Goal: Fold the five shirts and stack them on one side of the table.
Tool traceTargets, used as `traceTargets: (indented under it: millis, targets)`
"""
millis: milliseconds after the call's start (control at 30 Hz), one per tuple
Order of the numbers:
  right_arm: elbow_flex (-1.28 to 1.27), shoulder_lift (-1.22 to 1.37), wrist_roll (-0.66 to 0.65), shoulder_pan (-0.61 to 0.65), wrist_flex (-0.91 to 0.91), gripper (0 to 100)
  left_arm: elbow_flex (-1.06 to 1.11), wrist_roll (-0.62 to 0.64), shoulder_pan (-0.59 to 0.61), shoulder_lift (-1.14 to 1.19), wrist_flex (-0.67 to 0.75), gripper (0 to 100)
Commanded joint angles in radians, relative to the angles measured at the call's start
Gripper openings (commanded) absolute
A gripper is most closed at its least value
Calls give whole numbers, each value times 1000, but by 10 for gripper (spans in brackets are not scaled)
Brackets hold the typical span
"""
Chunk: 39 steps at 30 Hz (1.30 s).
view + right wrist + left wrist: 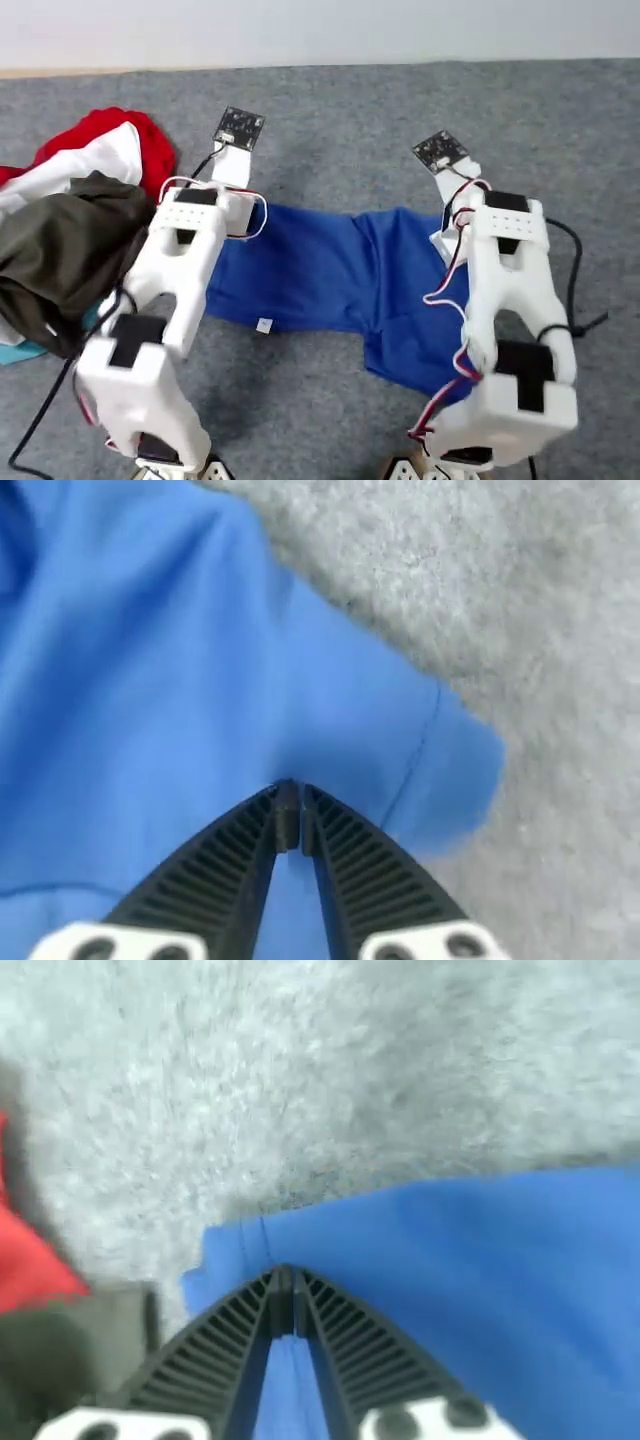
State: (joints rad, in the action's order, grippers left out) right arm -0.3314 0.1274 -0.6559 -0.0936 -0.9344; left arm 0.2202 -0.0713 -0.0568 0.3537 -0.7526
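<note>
Blue fabric shirt (320, 270) is laid across the grey felt table (350, 110), long axis from arm to arm, and each end is apparently pinched in closed jaws, one by the left gripper (283, 1280), the other by the right gripper (289, 796).

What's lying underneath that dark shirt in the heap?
A white shirt and a red shirt poke out from beneath the dark shirt, plus a teal edge. Whatever else lies below is covered.
</note>
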Motion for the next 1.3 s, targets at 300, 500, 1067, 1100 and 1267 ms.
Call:
traceTargets:
  millis: [300, 500, 1067, 1100, 1267]
  targets:
    - [239, 248, 71, -136, 28, 9, -544, -48, 75, 311, -476, 8]
    - [405, 286, 74, -170, -99, 9, -719, -64, 150, 400, -649, 8]
    - [750, 300, 144, -33, -461, 9, -1214, -60, 72, 433, -901, 12]
    - [744, 311, 147, -33, -427, 9, -1214, -61, 63, 453, -882, 12]
    - [741, 443, 147, -42, -300, 9, -1224, -64, 37, 629, -813, 12]
